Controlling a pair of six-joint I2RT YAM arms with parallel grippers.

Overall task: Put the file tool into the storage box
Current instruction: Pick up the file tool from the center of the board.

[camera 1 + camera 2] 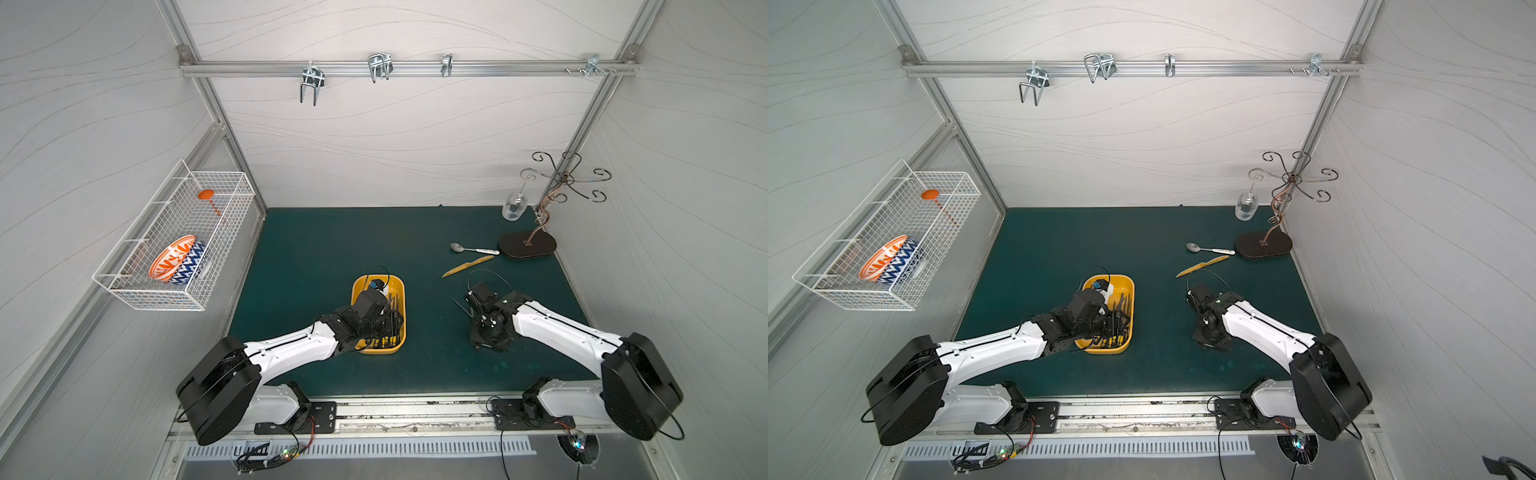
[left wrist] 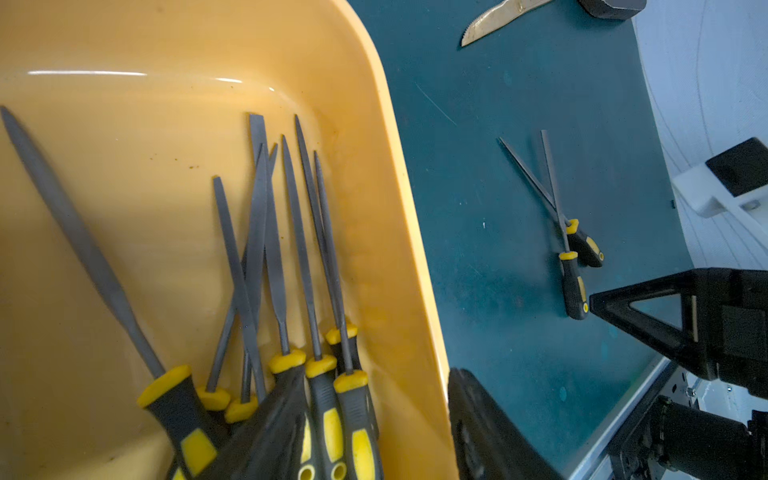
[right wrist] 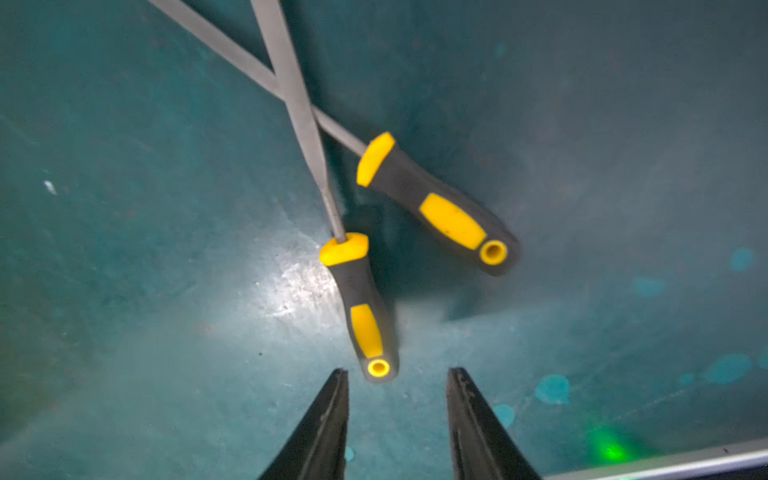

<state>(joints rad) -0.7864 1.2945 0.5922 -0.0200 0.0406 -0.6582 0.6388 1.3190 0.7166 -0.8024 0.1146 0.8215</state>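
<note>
File tool (image 3: 365, 307): lies flat on the green desk (image 3: 145, 249), out to the right of the yellow box (image 1: 397, 286) and well apart from it. Crosses a second file (image 3: 436, 208) like an X, gray blade over gray blade. Has a black and yellow handle, the same as its twin. Shows up small in the left wrist view as well.

Right end effector (image 3: 398, 372): open, with its two fingers (image 3: 328, 415) apart and nothing gripped. Hangs low over the desk, with the round end of the first file's handle just at the gap between the tips.

Left end effector (image 1: 388, 324): over the near end of the box, open too, holding nothing. Shows dark fingers (image 2: 266, 436) spread wide in its own wrist view, one above the handles inside the box and one by the side wall.

Box: sits near the middle of the desk. Holds a bunch of files (image 2: 316, 291), handles packed at the near end and blades pointing to the far end. Holds also a lone file (image 2: 83, 241), off to one side of the bunch and a bit blurry.

Farther back on the right: a spoon (image 1: 473, 249), a tan knife (image 1: 467, 266), a stand with curly hooks (image 1: 528, 245) and a clear jar (image 1: 514, 206). On the left wall: a white wire basket (image 1: 124, 286) with a bowl (image 1: 178, 259) inside.
</note>
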